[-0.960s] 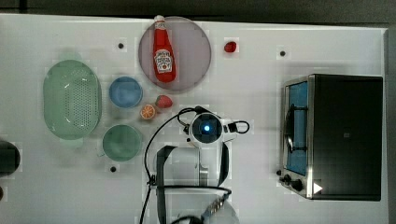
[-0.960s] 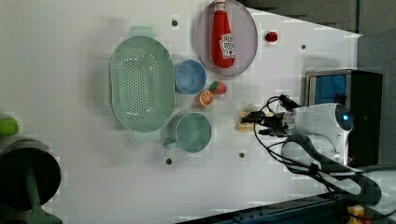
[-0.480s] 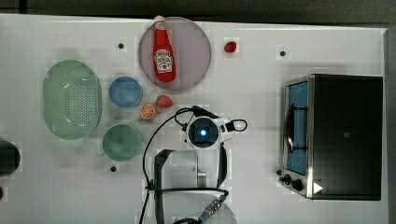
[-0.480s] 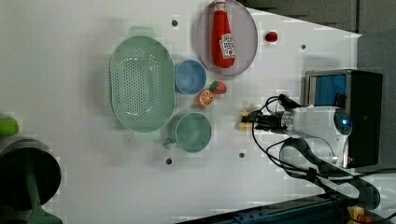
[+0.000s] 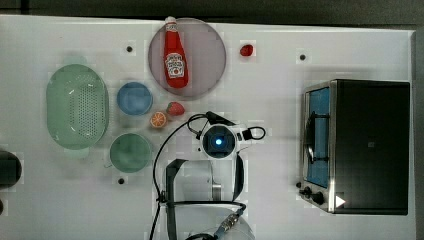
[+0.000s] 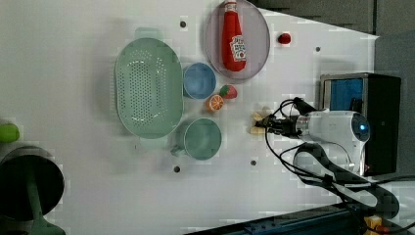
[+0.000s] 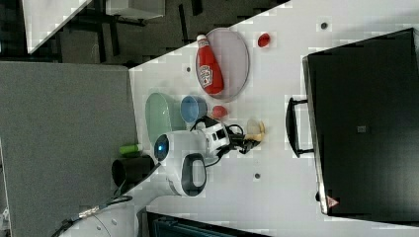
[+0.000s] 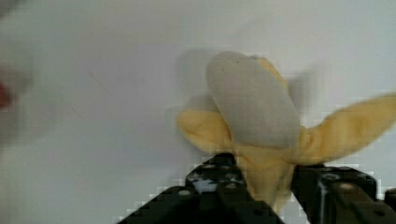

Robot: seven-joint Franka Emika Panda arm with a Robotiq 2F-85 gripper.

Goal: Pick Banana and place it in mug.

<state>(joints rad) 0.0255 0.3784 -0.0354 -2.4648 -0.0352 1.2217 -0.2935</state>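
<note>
We see the table (image 5: 280, 60) carrying the oven (image 5: 367, 145) at 3 o'clock in the top view and the colander (image 5: 77, 112) at 9 o'clock. The mug (image 5: 130, 152) sits at 8 o'clock. The gripper (image 8: 266, 186) pinches the banana (image 8: 254, 114) between its fingers (image 8: 219, 179), beside the table's centre, well apart from the mug.

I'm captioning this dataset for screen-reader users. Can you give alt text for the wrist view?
A pale-yellow toy banana with its peel flaps spread sits between the black fingers of the gripper, which are against its lower end. Behind it is a plain white table.
</note>
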